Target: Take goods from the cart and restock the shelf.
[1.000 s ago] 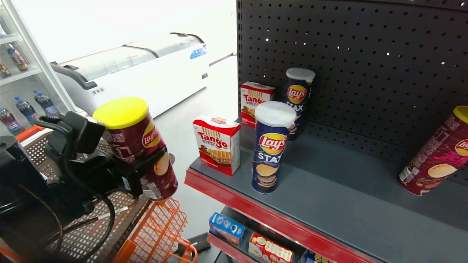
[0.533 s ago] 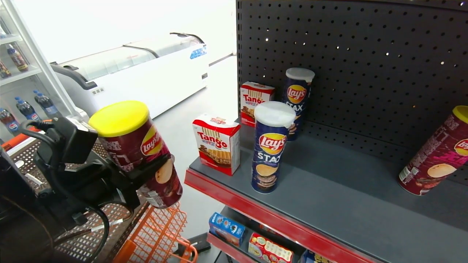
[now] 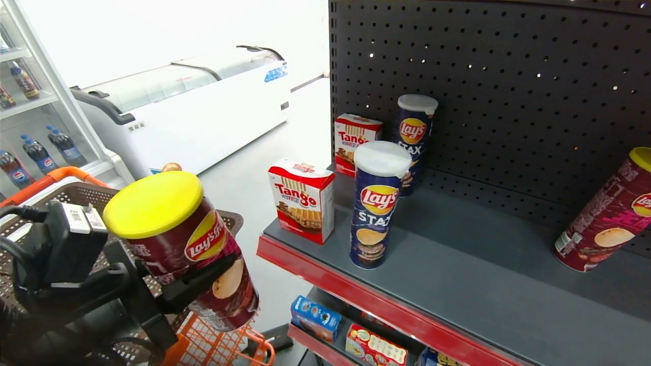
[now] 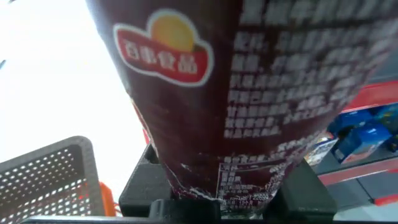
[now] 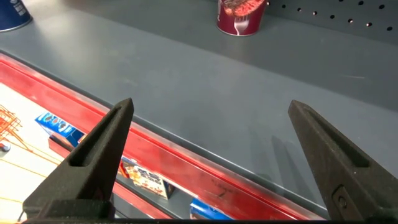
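My left gripper (image 3: 201, 282) is shut on a maroon chips can with a yellow lid (image 3: 168, 223). It holds the can tilted above the cart (image 3: 213, 330), left of the shelf's red front edge (image 3: 356, 297). From the left wrist, the can (image 4: 217, 93) rises out of the gripper (image 4: 224, 202), clamped around its middle. My right gripper (image 5: 211, 155) is open over the grey shelf board (image 5: 205, 81), with nothing between its fingers. A second maroon can (image 3: 605, 213) stands upright at the shelf's right; the right wrist view shows its base (image 5: 239, 15).
Two blue chips cans (image 3: 379, 203) (image 3: 414, 137) and two wafer boxes (image 3: 302, 201) (image 3: 353, 140) stand at the shelf's left end. Between them and the second maroon can the board is bare. Small boxes (image 3: 315, 315) lie on the lower shelf. A white chest freezer (image 3: 193, 101) stands behind the cart.
My left gripper has carried the maroon can a little leftward, closer to the head camera. The goods on the shelf have not moved.
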Tool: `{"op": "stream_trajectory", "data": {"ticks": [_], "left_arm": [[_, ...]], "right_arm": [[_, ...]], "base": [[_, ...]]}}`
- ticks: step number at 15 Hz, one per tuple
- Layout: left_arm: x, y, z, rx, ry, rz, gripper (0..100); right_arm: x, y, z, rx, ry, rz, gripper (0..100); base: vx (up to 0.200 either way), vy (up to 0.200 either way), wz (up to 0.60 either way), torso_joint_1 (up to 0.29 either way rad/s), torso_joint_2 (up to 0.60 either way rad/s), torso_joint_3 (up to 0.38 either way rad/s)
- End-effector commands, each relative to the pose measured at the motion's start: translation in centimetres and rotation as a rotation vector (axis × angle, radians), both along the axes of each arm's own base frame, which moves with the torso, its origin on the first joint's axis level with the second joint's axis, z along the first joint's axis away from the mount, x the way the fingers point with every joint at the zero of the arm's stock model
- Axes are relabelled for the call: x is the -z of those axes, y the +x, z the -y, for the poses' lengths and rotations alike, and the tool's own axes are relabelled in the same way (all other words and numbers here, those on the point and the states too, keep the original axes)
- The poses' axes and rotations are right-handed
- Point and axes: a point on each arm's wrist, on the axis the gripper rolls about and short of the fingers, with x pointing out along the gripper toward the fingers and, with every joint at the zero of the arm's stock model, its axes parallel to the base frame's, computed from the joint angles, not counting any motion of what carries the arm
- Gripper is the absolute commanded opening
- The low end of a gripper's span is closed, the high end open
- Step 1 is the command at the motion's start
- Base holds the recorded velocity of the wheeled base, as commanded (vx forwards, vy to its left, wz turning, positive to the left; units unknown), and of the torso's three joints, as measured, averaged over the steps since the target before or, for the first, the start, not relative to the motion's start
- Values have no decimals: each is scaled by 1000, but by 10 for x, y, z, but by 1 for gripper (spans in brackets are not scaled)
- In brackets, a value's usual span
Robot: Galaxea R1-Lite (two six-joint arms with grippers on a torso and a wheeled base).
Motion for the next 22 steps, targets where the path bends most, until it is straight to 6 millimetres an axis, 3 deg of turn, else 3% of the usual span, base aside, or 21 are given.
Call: {"op": "stream_trajectory", "data": {"ticks": [1, 8, 22], "left_arm": [[-3, -8, 3, 36, -10, 22, 0], [5, -20, 10, 155, 0, -2, 0], [4, -22, 12, 268, -1, -1, 0]], "right_arm": [[0, 0, 0, 0, 0, 1, 100], [0, 0, 0, 0, 0, 1, 100], [0, 0, 0, 1, 0, 1, 100]], "base": [[0, 0, 0, 0, 0, 0], [0, 0, 0, 0, 0, 0], [0, 0, -600, 2, 2, 1]]}}
